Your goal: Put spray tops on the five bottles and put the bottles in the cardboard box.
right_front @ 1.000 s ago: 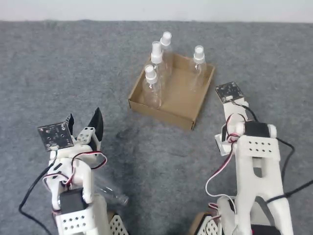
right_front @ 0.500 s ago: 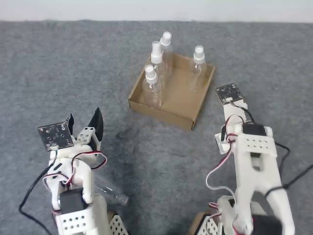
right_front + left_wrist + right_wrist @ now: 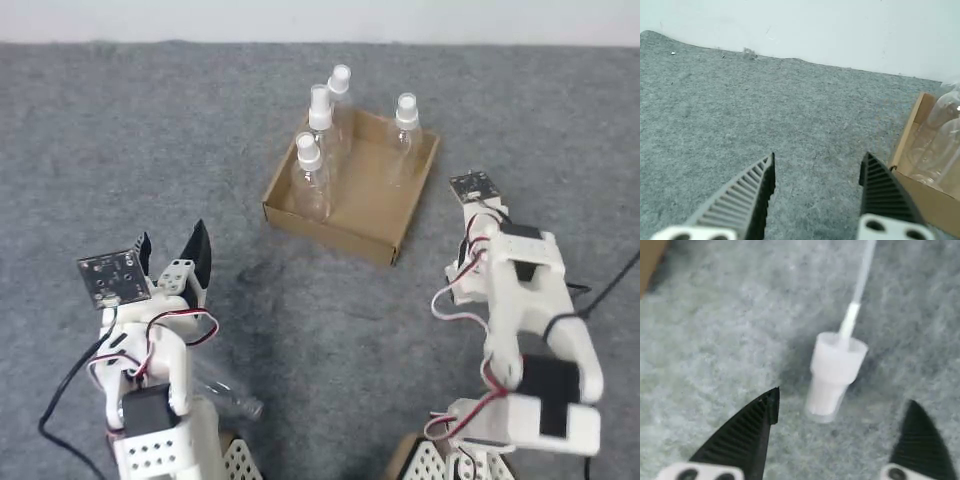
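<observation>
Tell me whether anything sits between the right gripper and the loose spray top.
Nothing visible does. In the right wrist view the spray top rests on the grey mat just ahead of the right gripper, whose jaws stand open to either side of it.

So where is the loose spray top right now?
Right wrist view: the spray top rests on the grey mat between the fingertips of the open right gripper, touching neither.
</observation>
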Controlling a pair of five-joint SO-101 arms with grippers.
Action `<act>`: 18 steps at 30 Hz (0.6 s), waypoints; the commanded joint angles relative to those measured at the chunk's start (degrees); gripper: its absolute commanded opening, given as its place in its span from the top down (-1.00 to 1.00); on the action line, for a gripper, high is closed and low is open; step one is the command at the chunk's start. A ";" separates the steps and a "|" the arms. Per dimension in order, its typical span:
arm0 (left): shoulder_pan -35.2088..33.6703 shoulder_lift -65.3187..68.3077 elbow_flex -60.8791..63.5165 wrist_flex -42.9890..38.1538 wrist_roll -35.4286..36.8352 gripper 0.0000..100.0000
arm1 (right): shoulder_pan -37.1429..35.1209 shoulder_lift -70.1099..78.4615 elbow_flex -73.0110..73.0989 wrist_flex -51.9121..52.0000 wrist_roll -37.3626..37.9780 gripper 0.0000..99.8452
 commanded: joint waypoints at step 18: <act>0.00 0.09 -0.31 -1.93 -0.62 0.49 | 6.64 4.70 -9.14 5.23 12.31 0.99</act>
